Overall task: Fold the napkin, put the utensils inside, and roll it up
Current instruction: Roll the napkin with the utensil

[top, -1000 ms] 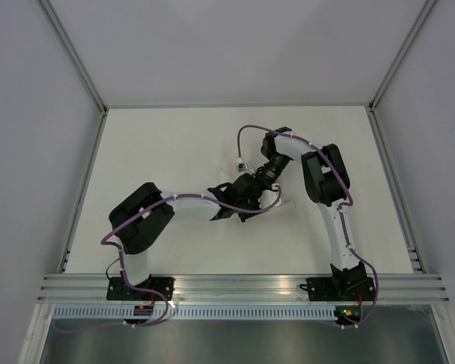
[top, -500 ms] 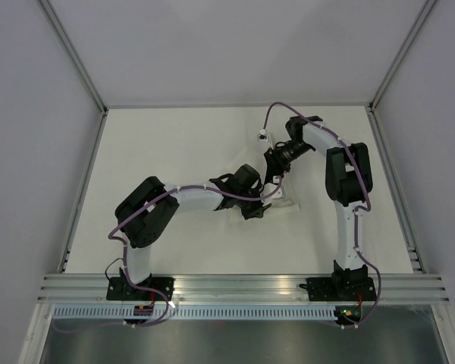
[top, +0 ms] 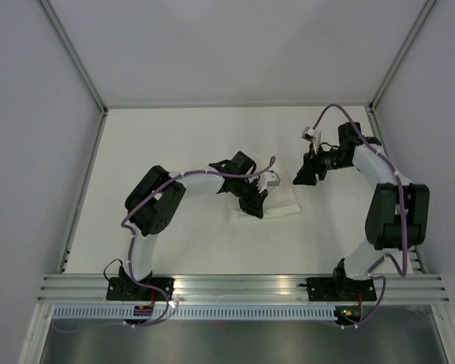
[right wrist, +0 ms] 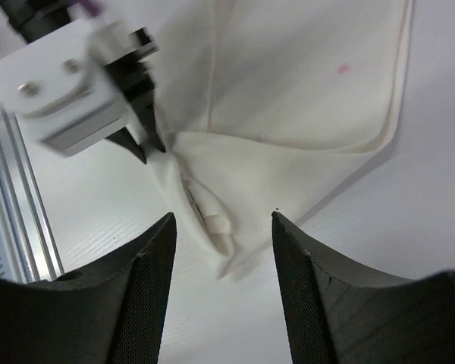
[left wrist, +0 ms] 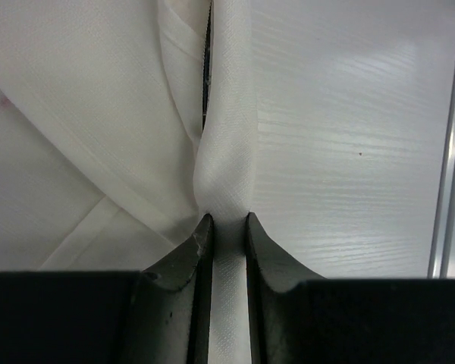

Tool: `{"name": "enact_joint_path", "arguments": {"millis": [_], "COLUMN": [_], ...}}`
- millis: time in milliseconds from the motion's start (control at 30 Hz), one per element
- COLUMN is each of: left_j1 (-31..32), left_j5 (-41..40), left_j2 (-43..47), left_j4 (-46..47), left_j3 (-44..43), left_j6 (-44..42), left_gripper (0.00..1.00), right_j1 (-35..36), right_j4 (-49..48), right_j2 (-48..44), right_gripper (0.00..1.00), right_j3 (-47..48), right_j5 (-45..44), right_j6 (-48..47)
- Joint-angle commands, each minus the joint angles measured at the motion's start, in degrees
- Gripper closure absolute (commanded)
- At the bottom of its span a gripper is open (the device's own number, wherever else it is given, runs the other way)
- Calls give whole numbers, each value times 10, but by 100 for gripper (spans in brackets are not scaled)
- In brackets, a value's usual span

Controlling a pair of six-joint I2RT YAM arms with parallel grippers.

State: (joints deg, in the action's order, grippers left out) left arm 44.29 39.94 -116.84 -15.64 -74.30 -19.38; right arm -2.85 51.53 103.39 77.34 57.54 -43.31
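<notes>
Main risk: left fingers (top: 255,208) are nearly closed, pinching only a thin raised ridge of the napkin (top: 279,202) along its near edge. The cloth is soft and thin, so that ridge could slide out of the pinch. Or a pull could drag the whole bundle across the desk (top: 174,144) and undo the folds instead of tightening the roll. Right fingers (top: 299,176) hang wide apart w/ nothing between them, up off the cloth by its far-right corner, so nothing pins that side. If the left arm tugs alone, the layers prob. shift. Any cutlery inside could also slip out an open end. A dark sliver shows in the crease ahead of the pinch in the left wrist view; can't tell if it's a utensil. Napkin itself: white, folded to a rough rectangle, lying mid-desk, a bit right of centre, between the two arms. It has overlapping layers w/ hemmed edges, a bunched, partly rolled lump along one side, a faint pink spot on the flat part, and creases running out from the pinch.
</notes>
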Motion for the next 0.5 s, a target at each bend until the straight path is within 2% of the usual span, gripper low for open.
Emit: {"name": "enact_joint_path", "arguments": {"millis": [0, 33, 100, 233, 300, 467], "left_j1": [-6, -8, -14, -20, -22, -25], "left_j5": [57, 64, 79, 94, 98, 109], "left_j2": [-60, -68, -86, -111, -123, -139], "left_j4": [-128, -142, -158, -203, -215, -243], "left_j3": [-15, -21, -43, -80, -97, -126], "left_j6": [19, 19, 18, 16, 15, 19], "left_gripper": [98, 98, 98, 98, 98, 98], "right_j1": [22, 25, 64, 155, 218, 306], "right_j4": [-156, -183, -253, -343, -382, -426], "right_j2": [-156, -186, -269, -370, -397, -374], "right_gripper": [40, 40, 39, 37, 36, 36], "right_j3": [-118, -185, -245, -385, -418, -460], "right_j5": [-25, -39, -87, -187, -226, -325], "right_j6": [-48, -52, -57, -65, -69, -78]}}
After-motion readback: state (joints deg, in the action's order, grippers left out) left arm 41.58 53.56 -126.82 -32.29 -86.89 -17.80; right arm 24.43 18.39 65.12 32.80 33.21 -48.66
